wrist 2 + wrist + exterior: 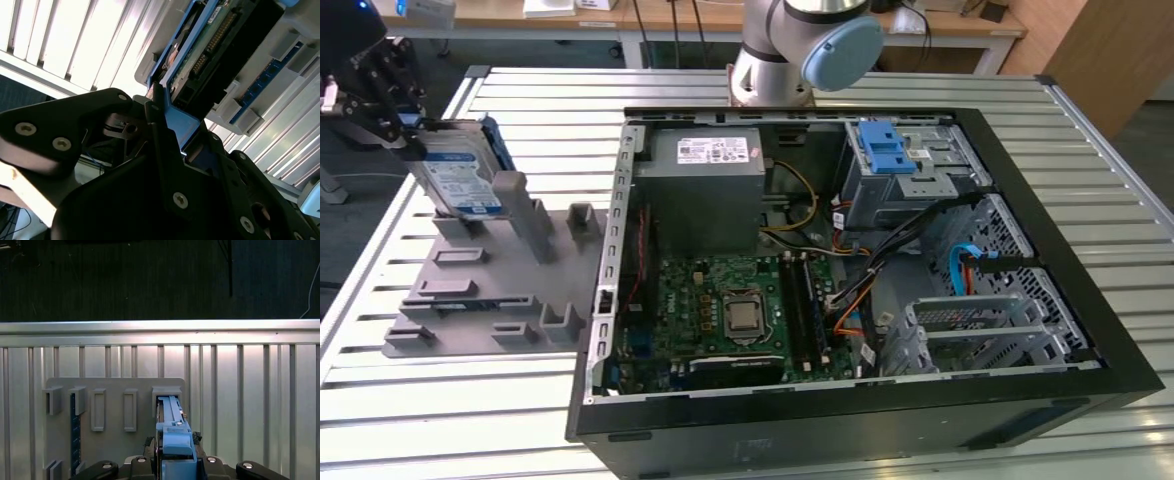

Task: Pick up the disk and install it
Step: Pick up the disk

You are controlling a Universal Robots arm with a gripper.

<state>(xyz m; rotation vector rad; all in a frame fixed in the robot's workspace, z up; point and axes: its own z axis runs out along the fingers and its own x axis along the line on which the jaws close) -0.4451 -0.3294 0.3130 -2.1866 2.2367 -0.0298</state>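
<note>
My pincer (pixel 400 125) squeezes the disk (pixel 456 178) by its blue frame (pixel 172 427) — it stands on edge in the grey rack (pixel 480 290). I think it is hard, a bit heavy and easy to hurt — so hold the frame only.

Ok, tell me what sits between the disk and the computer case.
In the exterior view, the upright posts of the grey holder tray stand between the disk and the computer case.
</note>
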